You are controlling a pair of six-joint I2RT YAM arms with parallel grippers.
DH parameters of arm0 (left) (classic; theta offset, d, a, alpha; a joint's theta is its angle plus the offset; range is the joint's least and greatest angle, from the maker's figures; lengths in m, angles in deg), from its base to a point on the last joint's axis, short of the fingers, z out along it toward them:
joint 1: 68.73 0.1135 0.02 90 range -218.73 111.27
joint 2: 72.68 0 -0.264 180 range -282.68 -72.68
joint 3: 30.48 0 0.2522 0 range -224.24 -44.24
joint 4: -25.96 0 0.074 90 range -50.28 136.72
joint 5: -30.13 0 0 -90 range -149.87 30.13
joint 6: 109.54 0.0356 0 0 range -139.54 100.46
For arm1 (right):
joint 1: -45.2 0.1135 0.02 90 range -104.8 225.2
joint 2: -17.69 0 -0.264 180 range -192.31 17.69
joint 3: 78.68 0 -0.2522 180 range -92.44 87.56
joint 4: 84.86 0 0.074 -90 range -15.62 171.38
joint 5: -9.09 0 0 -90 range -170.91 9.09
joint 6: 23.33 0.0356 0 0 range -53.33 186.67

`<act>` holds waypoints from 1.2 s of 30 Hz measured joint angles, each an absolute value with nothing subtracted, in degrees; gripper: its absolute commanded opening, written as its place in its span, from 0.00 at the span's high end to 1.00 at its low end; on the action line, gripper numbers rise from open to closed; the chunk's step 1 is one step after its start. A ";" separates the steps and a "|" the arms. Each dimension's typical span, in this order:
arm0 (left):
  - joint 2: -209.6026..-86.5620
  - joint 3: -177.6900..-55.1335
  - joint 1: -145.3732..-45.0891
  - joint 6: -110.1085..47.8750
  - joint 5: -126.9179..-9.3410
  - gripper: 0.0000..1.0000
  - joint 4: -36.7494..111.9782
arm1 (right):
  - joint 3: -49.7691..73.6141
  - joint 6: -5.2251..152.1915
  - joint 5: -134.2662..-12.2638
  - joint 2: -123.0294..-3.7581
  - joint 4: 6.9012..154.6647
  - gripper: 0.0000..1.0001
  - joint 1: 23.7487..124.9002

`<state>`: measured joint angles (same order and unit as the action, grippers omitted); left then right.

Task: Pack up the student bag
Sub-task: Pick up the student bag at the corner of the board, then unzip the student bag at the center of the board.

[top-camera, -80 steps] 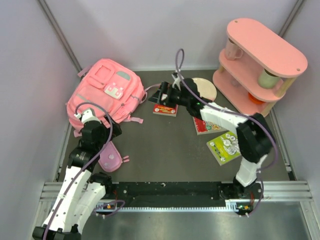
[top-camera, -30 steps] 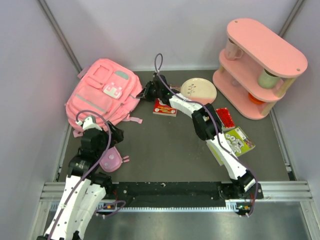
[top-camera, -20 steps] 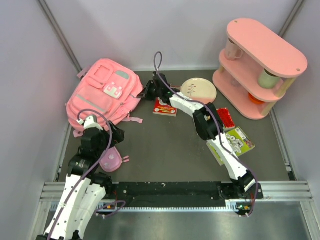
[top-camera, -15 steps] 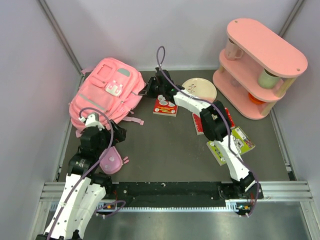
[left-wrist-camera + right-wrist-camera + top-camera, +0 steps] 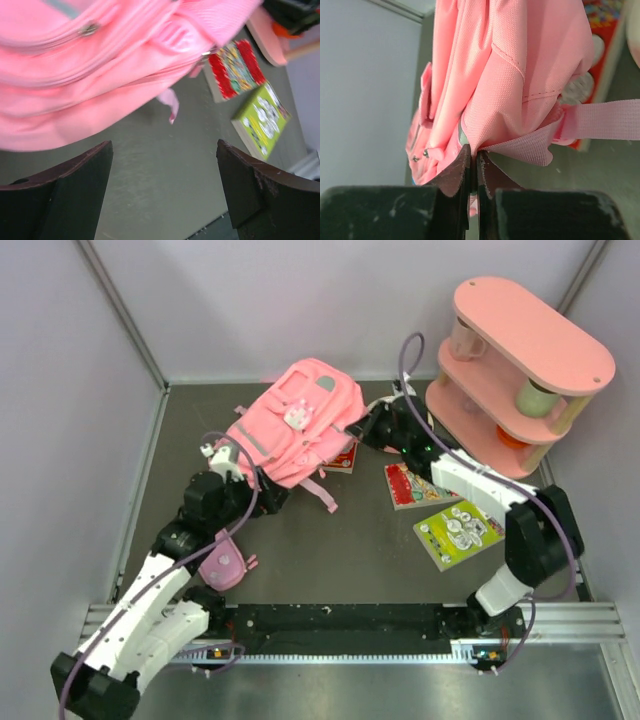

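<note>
Since the last frame I've dragged the student bag (image 5: 295,425) right. It was far left by the wall; now it sits far centre on the table (image 5: 340,560), tilted, its right edge over a small red book (image 5: 343,458). Right jaws are pinched tight on the bag's right edge. Left jaws are wide with nothing between them, just near of the bag's left corner, and the left arm reaches further in than before. The pink pouch (image 5: 222,565) is unmoved, near left. Only the right wrist view shows the pinch: a fabric fold at the closed tips, a strap (image 5: 600,120) trailing right. The left wrist view shows the open gap, a zip pull (image 5: 90,29), and the red-edged book (image 5: 232,67) and green book (image 5: 260,120) beyond.
</note>
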<state>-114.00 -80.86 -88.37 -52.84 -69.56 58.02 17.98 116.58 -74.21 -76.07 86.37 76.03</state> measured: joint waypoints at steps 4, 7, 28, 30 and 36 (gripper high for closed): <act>-116.79 -81.67 -100.83 -54.02 -66.33 0.15 54.15 | 30.48 115.81 -76.48 -68.09 87.49 1.00 76.31; -119.57 -82.18 -110.45 -55.15 -61.26 0.15 51.79 | 36.97 115.49 -77.05 -64.27 86.90 1.00 76.31; -143.15 -82.53 -136.59 -71.26 -28.01 0.28 40.12 | 48.79 114.00 -75.63 -46.87 83.16 1.00 76.94; -145.03 -83.07 -136.89 -71.83 -27.20 0.31 39.18 | 49.23 114.55 -75.63 -45.64 82.94 1.00 77.14; -148.05 -83.36 -137.64 -73.25 -25.74 0.36 36.73 | 49.34 116.32 -75.52 -42.87 82.11 1.00 78.10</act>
<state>-148.05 -83.36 -137.64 -73.25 -25.74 36.73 49.34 116.32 -75.52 -42.87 82.11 78.10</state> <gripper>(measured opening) 0.660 0.019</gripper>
